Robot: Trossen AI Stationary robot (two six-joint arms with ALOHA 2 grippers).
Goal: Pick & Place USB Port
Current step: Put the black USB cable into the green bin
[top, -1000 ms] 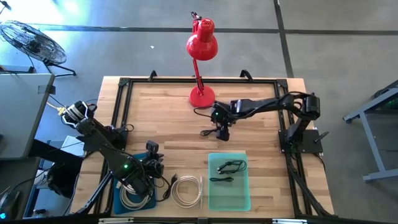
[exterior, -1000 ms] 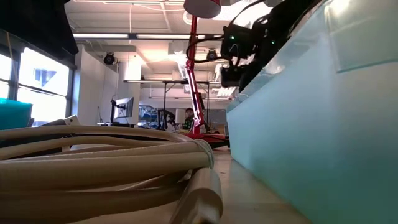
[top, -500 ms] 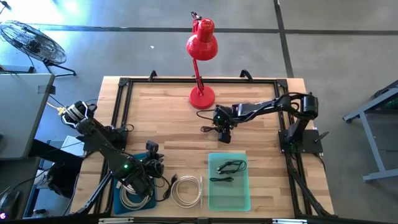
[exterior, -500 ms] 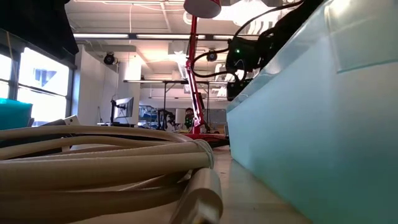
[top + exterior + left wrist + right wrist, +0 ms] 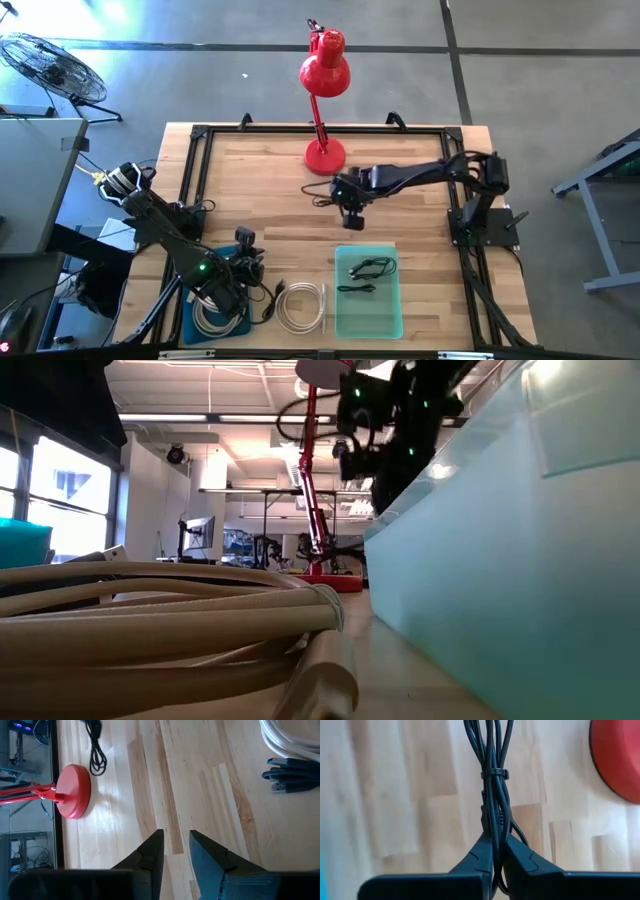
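Black and bundled, the cable [image 5: 494, 785] sat pinched between the two fingers [image 5: 479, 854] of the right gripper [image 5: 345, 199], which were clenched tight on it. In the right wrist view its long axis ran straight out from the fingertips, in line with the fingers, with a small tie cinched round the strands a little way beyond the tips. A loop of the same cable bulged out just beside the fingertips. The bundle hung over the wooden table [image 5: 260, 190], near the round red base of the lamp [image 5: 324, 156], about midway across the table.

Nearer the front edge, the left gripper [image 5: 175, 851] hung over bare wood, its fingers slightly apart with nothing between them. Beside it in the high view lay a coil of white cable [image 5: 301, 304], and a blue tray [image 5: 197, 329] held another white coil. A clear green tray [image 5: 344, 317] just beside the white cable held two more black cables [image 5: 368, 268]. In the left wrist view a few dark plugs [image 5: 290, 772] lay next to a white cable, well apart from that gripper's fingers.
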